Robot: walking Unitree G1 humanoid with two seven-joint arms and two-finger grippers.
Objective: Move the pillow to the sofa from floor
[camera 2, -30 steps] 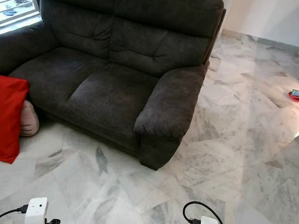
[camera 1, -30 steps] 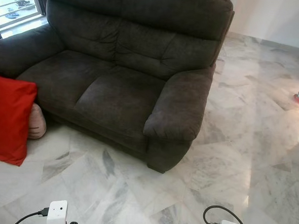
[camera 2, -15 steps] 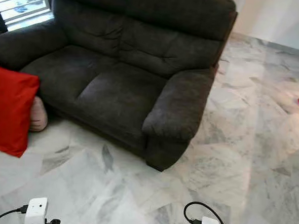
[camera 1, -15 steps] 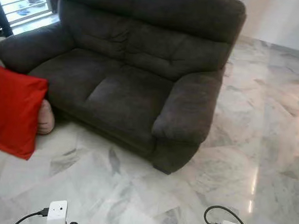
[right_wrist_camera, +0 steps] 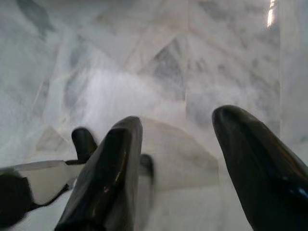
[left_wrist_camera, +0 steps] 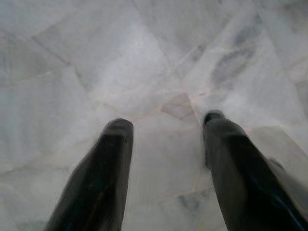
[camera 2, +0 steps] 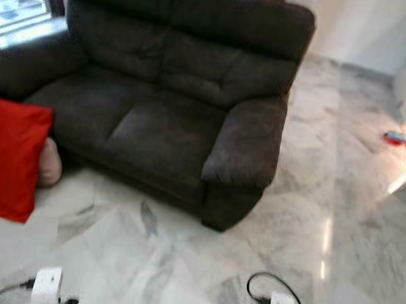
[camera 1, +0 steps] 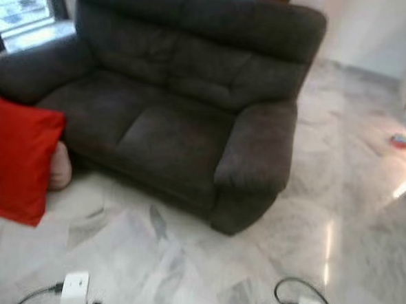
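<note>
Blurred head views. Red square fabric pillow [camera 1: 18,159] stands upright on the white-grey marble tile floor [camera 1: 351,202] at far left, leaning against the front of the dark grey two-seat fabric sofa [camera 1: 185,103] near its left armrest. Just behind the pillow, touching the sofa base, a pale pink rounded cushion [camera 1: 60,166] sits on the floor, partly hidden by the pillow. Sofa seat holds nothing; sofa fills the middle and far part of the scene, right armrest toward centre. Far right on the floor, a small red and blue object [camera 1: 405,141], too blurred to identify. Bright light streak on the tiles at right.

Both arms hang low at the near edge, white wrist blocks with black cables visible. Left end effector [left_wrist_camera: 166,127] points down at bare marble, two black fingers [left_wrist_camera: 113,144] spread apart, nothing between them. Right end effector [right_wrist_camera: 178,120] also over bare marble, black fingers [right_wrist_camera: 120,144] spread, holding nothing; part of the robot's own body shows beneath it. Both well apart from the pillow and sofa.
</note>
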